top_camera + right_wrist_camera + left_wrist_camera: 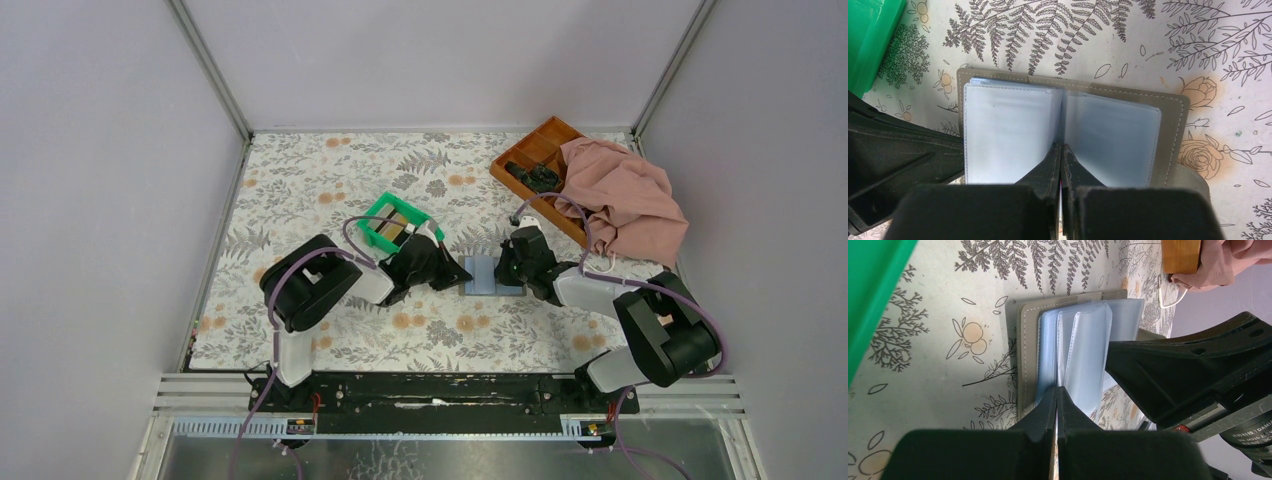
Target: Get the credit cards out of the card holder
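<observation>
The left gripper and the right gripper both have their fingers pressed together, with nothing visible between them. Their tips touch the clear sleeves of the card holder, which lies open between them. Whether credit cards remain inside, I cannot tell. The step is searching the sleeves. The next move needs opened fingers on a card edge. The green bin stands beyond.

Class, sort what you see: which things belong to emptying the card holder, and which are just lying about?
Job: card holder, cards, green bin holding them.
Lying about: wooden tray, pink cloth, black pieces in the tray.
</observation>
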Robot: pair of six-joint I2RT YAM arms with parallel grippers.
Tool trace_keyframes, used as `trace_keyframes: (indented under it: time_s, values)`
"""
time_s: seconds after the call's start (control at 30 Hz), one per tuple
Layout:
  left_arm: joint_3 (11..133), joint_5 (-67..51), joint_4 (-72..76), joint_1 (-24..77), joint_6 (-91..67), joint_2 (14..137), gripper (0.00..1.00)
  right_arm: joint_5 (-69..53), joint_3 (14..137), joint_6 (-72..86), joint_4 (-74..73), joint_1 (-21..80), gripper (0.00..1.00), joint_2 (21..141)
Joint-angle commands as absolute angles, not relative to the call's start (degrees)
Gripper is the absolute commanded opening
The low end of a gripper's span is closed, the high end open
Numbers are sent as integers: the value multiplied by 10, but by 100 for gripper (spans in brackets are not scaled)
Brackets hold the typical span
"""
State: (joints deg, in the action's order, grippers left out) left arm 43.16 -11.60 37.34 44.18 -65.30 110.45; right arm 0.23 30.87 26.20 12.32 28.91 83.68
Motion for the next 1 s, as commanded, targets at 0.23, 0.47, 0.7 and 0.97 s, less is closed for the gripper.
trace_keyframes:
  time_s: [0.23, 0.47, 0.7, 0.97]
  values:
    - [492, -172, 522, 466, -716, 1124, 0, -101, 286, 283, 57, 319, 0, 860]
    - [503, -180, 528, 468, -722, 1118, 0, -101, 286, 281, 57, 319, 0, 860]
    - [506, -180, 528, 472, -721, 1105, 0, -101, 285, 282, 59, 319, 0, 860]
    - [519, -185, 526, 477, -720, 1107, 0, -101, 285, 281, 60, 319, 0, 859]
